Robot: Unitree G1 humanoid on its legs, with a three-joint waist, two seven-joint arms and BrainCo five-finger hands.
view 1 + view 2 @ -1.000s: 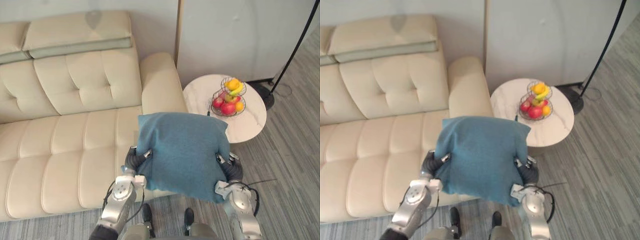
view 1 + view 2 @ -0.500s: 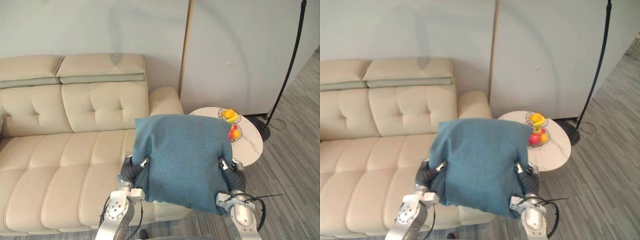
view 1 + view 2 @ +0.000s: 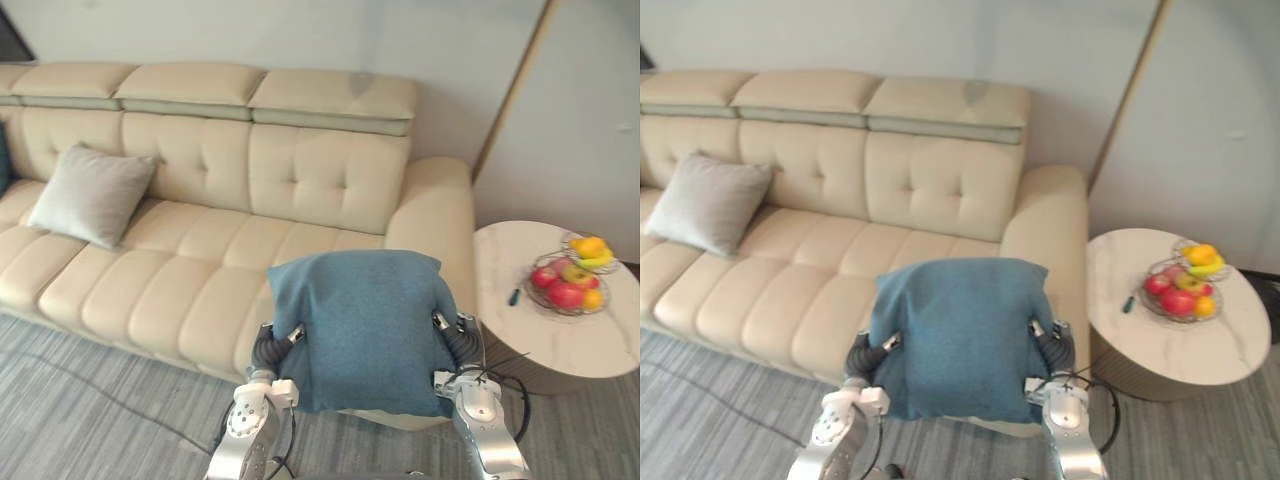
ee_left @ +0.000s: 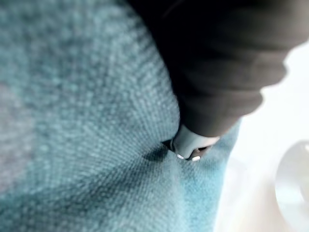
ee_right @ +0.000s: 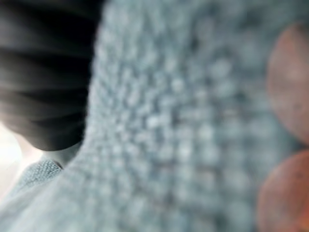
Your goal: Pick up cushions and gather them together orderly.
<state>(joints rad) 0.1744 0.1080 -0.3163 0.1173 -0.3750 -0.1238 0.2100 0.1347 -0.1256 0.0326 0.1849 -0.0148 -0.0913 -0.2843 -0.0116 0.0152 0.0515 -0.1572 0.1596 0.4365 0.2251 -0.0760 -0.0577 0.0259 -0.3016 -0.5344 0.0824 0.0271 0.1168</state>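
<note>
Blue cushion [image 3: 365,330] held up between left hand [image 3: 268,346] and right hand [image 3: 462,343]; fingers grip its side edges. Grey cushion [image 3: 90,195] on sofa [image 3: 210,285].

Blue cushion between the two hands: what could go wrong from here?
1. The blue cushion is held only at its side edges by the left hand and the right hand; being soft, it may slip out.
2. It hides part of the sofa from the head camera, so placing may be inexact.
3. The round table with the fruit basket stands near the right arm; a turn could bump it.
</note>
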